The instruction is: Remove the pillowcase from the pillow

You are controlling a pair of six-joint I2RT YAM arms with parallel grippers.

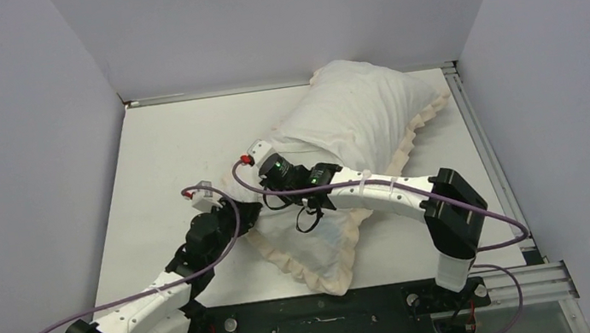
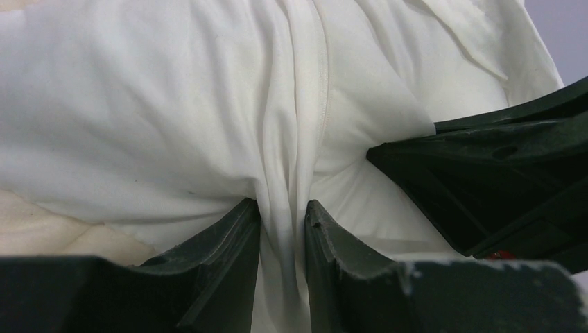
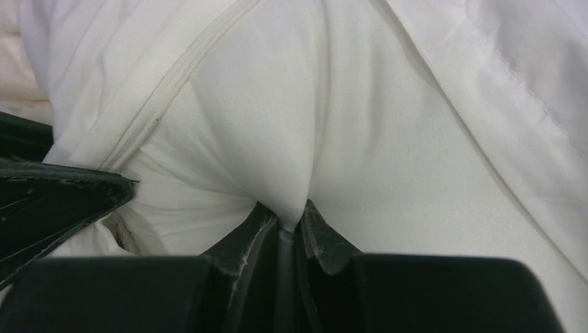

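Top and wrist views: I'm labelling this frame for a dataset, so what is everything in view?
pillowcase: one, white face up, cream frill, mid-table
pillow: one, white, showing beside the zip
table: one, white, under everything
walls: three, grey, around the table
cables: two, purple, along the arms
left gripper: one, dark, shut on a pillowcase fold
right gripper: one, dark, shut on the pillow

1 pillow (image 1: 361,106), 1 pillowcase (image 1: 332,278), 1 table (image 1: 177,147), 2 arms: L arm (image 1: 154,301), R arm (image 1: 390,193).
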